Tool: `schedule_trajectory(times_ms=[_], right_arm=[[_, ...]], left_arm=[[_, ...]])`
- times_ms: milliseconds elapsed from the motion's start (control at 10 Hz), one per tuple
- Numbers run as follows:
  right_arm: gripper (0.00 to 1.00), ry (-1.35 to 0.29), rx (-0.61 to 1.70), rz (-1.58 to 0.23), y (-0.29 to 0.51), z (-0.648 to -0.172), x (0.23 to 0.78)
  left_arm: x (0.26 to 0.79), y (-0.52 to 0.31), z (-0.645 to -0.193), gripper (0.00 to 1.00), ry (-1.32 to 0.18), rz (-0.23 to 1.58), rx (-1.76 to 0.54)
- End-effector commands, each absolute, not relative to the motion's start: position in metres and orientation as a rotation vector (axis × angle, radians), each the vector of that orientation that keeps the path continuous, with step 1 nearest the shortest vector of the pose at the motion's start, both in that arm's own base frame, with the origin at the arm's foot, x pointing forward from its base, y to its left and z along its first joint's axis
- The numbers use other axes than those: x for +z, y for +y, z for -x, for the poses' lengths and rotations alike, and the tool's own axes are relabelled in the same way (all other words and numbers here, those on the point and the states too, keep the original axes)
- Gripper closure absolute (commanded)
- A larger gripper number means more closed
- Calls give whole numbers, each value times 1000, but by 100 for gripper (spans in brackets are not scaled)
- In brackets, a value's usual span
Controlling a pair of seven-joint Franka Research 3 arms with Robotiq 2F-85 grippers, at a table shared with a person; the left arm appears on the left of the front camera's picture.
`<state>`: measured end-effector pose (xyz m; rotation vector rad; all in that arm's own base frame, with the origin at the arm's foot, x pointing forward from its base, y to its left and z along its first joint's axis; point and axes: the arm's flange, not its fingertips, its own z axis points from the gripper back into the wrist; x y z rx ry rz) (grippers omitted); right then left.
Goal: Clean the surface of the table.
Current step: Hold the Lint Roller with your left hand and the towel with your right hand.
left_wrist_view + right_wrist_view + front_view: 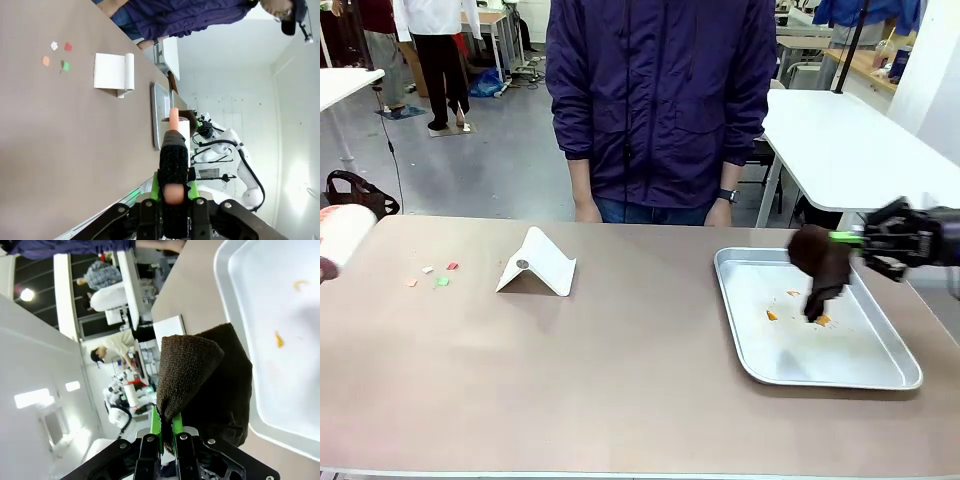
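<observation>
The taupe table [620, 380] carries several small paper scraps [432, 273], pink, green, orange and white, near its left end; the left wrist view has these scraps [59, 54] too. My right gripper [848, 238] is shut on a dark brown cloth [820, 265] that hangs over the silver tray [895, 380]. From the right wrist, the gripper [167, 432] pinches the cloth [210, 375] beside the tray [222, 275]. My left gripper [174, 192] is shut on the black handle of a white lint roller [176, 129], whose roll [342, 232] pokes in at the far left.
A folded white card [537, 265] stands on the table left of centre. Orange crumbs [772, 315] lie inside the tray. A person in a dark purple jacket [660, 100] stands at the far edge, hands down. A white table [850, 140] is behind on the right.
</observation>
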<state>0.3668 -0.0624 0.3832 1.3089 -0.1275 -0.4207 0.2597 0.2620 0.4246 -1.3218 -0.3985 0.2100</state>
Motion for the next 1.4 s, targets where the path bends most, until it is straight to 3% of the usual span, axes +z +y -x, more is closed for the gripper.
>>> schedule_trajectory(times_ms=[0,200,500,600,1300], right_arm=[[100,-162,-454,-1383,-110,-314,365],[100,-236,-477,-1448,-162,-295,348],[100,-448,-457,-1633,-200,-273,310],[100,-295,-549,-1497,-197,-285,336],[100,-295,-549,-1497,-197,-285,336]], left_arm=[[407,297,-238,100,-448,1328,184],[389,319,-211,100,-528,1366,265],[367,320,-215,100,-572,1390,338],[374,322,-201,100,-522,1352,318],[374,322,-201,100,-522,1352,318]])
